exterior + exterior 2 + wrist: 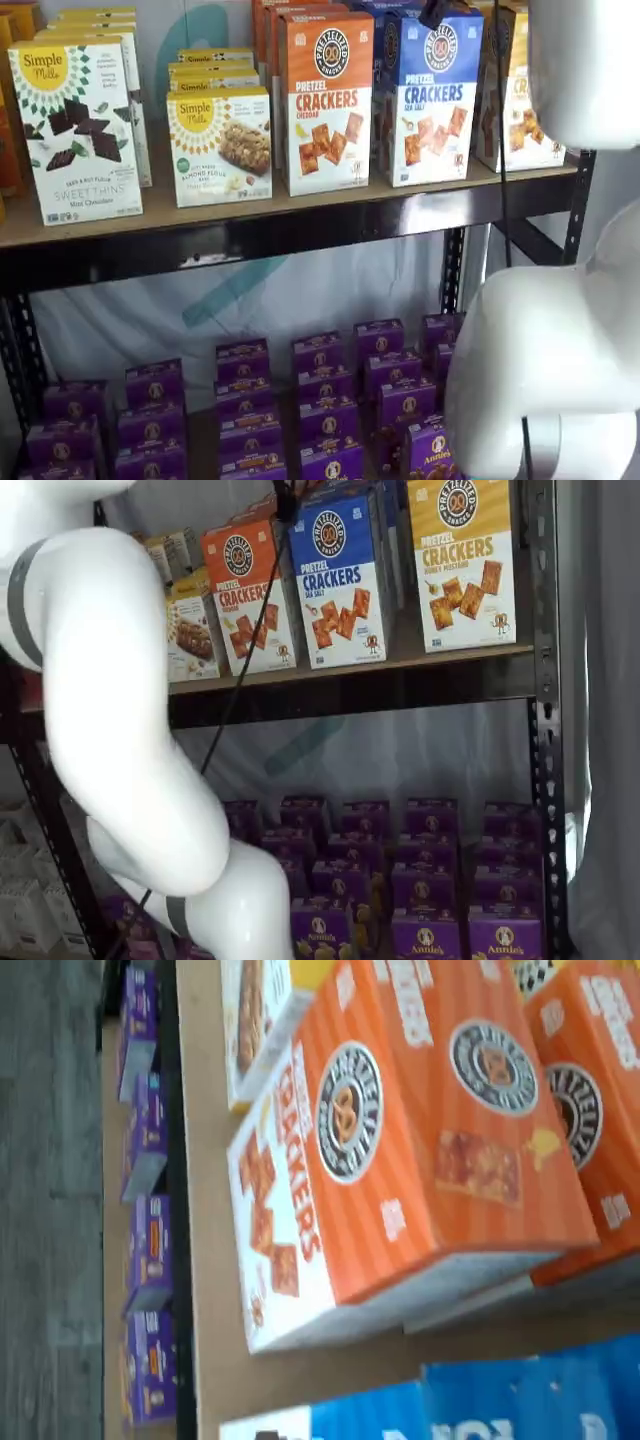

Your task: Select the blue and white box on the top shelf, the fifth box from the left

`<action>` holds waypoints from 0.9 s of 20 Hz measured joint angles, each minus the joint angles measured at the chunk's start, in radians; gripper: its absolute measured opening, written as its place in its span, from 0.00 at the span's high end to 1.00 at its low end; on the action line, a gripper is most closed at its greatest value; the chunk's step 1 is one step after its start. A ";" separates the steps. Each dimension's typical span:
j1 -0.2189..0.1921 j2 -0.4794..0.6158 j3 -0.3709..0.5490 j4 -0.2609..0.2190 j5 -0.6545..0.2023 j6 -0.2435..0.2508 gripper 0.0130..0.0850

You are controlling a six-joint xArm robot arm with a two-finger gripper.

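Observation:
The blue and white box (432, 100) stands upright on the top shelf (160, 208), between an orange-topped cracker box (325, 100) and a yellow-topped one (520, 100). It shows in both shelf views (338, 585). The wrist view shows part of its blue top (520, 1400) beside the orange-topped boxes (400, 1140). Only a black tip of my gripper (435, 12) shows at the view's top edge, just above the blue box. In a shelf view the gripper (285, 500) hangs with a cable beside it. No gap or grasp can be made out.
Simple Mills boxes (75, 130) stand at the shelf's left. Rows of purple boxes (320, 400) fill the lower shelf. My white arm (110, 710) covers much of both shelf views. A black upright (545, 630) stands at the right.

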 joint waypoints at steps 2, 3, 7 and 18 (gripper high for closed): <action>0.006 0.024 -0.008 -0.013 -0.019 -0.007 0.00; 0.008 0.038 -0.015 -0.017 -0.025 -0.010 0.00; 0.022 0.078 -0.037 -0.051 -0.034 -0.016 0.00; 0.055 0.188 -0.153 -0.163 0.113 -0.015 0.00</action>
